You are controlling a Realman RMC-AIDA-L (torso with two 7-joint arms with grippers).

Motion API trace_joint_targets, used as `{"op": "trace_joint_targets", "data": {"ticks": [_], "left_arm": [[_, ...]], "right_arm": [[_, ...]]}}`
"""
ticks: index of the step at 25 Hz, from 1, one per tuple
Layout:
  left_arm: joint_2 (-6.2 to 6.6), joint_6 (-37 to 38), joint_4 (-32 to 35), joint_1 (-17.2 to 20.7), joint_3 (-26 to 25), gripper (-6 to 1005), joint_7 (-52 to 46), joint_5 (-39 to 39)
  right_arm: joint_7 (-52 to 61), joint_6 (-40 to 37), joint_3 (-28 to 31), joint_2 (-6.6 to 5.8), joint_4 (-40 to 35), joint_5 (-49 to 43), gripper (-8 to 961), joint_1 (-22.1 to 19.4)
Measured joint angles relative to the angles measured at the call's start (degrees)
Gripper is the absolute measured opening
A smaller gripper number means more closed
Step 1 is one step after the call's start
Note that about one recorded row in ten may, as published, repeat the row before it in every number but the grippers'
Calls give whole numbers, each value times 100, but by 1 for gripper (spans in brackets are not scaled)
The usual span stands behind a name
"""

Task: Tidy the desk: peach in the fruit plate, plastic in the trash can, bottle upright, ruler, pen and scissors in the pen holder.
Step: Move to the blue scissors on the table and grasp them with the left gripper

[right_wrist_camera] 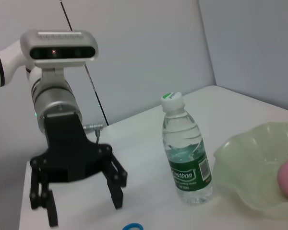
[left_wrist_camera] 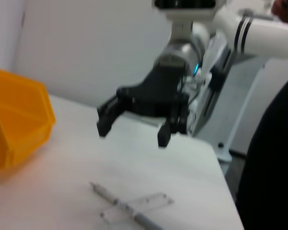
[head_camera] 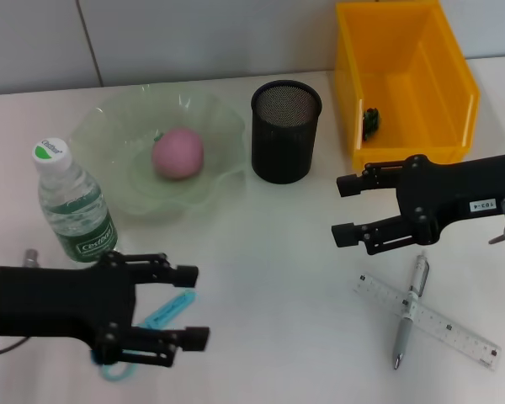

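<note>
The pink peach (head_camera: 178, 154) lies in the green glass fruit plate (head_camera: 109, 118). Beside the plate the water bottle (head_camera: 71, 202) stands upright. Blue scissors (head_camera: 164, 313) lie under my left gripper (head_camera: 194, 306), which hovers open over them. At front right a silver pen (head_camera: 408, 311) lies across the clear ruler (head_camera: 442, 324). My right gripper (head_camera: 345, 209) is open just behind them, holding nothing. The black mesh pen holder (head_camera: 286, 130) stands mid-table. A small dark piece (head_camera: 370, 122), perhaps the plastic, lies in the yellow trash can (head_camera: 408, 76).
The right wrist view shows my left gripper (right_wrist_camera: 79, 206) with the bottle (right_wrist_camera: 187, 153), plate (right_wrist_camera: 245, 163) and a scissor handle (right_wrist_camera: 133, 226). The left wrist view shows my right gripper (left_wrist_camera: 133, 134) above pen (left_wrist_camera: 113, 201) and ruler (left_wrist_camera: 151, 201), near the table edge.
</note>
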Motion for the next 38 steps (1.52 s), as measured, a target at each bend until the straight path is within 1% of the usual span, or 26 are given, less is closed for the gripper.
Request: {"op": "trace_joint_targets", "data": {"ticks": [4, 10, 14, 16, 19, 22, 26, 29, 30, 34, 36, 38], "left_arm": [[-5, -292, 1, 2, 354, 798, 5, 4], [-14, -393, -8, -5, 391, 798, -98, 7], [6, -398, 35, -23, 367, 798, -292, 8], [21, -373, 148, -46, 373, 798, -478, 23], [26, -301, 626, -124, 406, 798, -992, 317], [16, -166, 1265, -315, 499, 798, -1724, 889], [14, 127, 2093, -720, 741, 798, -2924, 1786], [0, 288, 2572, -1019, 1065, 797, -3697, 2360], [-7, 324, 2724, -1127, 1265, 797, -3986, 2539], [-24, 372, 3023, -1490, 1977, 797, -4929, 3090], [-37, 380, 3058, -1662, 2220, 797, -5286, 3250], [-49, 376, 3058, -1812, 2346, 797, -5573, 3310]], "right_arm": [[27, 5, 6, -13, 8, -193, 840, 0], [-2, -263, -15, -25, 58, -522, 839, -10], [-207, -540, -7, -30, 66, -723, 838, -54], [-280, -635, -17, -40, 69, -860, 838, -42], [-303, -666, -30, -65, 75, -1096, 838, 29], [-306, -666, -45, -85, 79, -1243, 838, 118], [-310, -660, -54, -103, 79, -1287, 838, 206], [-312, -630, -54, -106, 79, -1321, 838, 257], [-312, -621, -54, -106, 79, -1324, 838, 274], [-314, -616, -53, -105, 66, -1334, 838, 317], [-315, -608, -53, -105, 42, -1336, 838, 324], [-322, -598, -53, -105, 29, -1337, 838, 337]]}}
